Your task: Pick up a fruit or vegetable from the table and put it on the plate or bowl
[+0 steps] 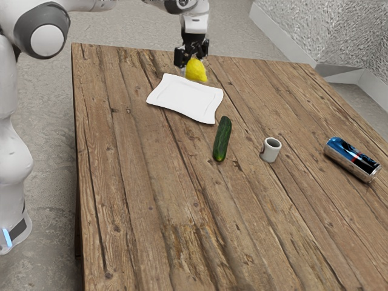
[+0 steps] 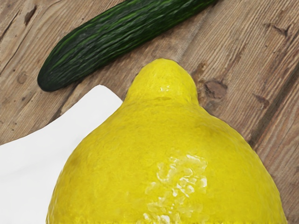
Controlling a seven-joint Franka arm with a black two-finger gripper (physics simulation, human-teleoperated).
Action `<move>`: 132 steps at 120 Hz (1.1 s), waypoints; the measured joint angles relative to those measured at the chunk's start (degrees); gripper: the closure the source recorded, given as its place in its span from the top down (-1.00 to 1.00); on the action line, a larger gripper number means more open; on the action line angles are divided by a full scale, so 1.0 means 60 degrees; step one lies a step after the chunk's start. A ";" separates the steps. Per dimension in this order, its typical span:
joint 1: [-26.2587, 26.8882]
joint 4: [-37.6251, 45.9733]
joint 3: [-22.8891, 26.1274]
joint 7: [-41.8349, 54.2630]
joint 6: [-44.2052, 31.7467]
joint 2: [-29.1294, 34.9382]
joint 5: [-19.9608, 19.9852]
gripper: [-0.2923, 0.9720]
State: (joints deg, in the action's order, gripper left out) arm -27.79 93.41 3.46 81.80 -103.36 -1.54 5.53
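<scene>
A yellow lemon (image 1: 196,71) is held by the black gripper (image 1: 192,59). The gripper is closed on the lemon. Its two fingers are pressed against the lemon from two sides and are kept as far apart as the lemon is wide. The lemon hangs below the fingers with its little pointed end turned sideways.

The lemon is held up over the far edge of a white plate (image 1: 185,97). The plate is flat and has four corners, and it is laid on a brown wooden desk (image 1: 151,212). In the wrist view the lemon (image 2: 168,158) is seen very close. One side of it is over the white plate (image 2: 28,177) and the other side is over the bare wood of the desk (image 2: 252,70).

A long dark green cucumber (image 1: 222,138) is laid flat on the desk, just beside the near corner of the plate. It is not touched by the plate. It is also seen past the lemon's tip in the wrist view (image 2: 117,37).

A small white cup (image 1: 271,149) is stood upright near the cucumber, toward the exterior view's right. A blue and silver can (image 1: 351,159) is laid on its side further toward the exterior view's right.
</scene>
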 joint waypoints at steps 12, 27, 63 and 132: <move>-0.0276 0.0022 -0.0551 0.0145 -0.0264 -0.0468 0.0034 -0.10; -0.0100 -0.0034 -0.0829 0.0298 -0.0700 -0.0989 0.0072 -0.10; -0.0107 -0.0692 -0.1050 0.0524 -0.1748 -0.1954 0.0118 0.00; -0.0333 -0.1632 -0.1030 0.0552 -0.3118 -0.3402 0.0136 0.05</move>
State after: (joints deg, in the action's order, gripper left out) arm -29.79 83.62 -2.72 85.11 -122.07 -21.95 6.34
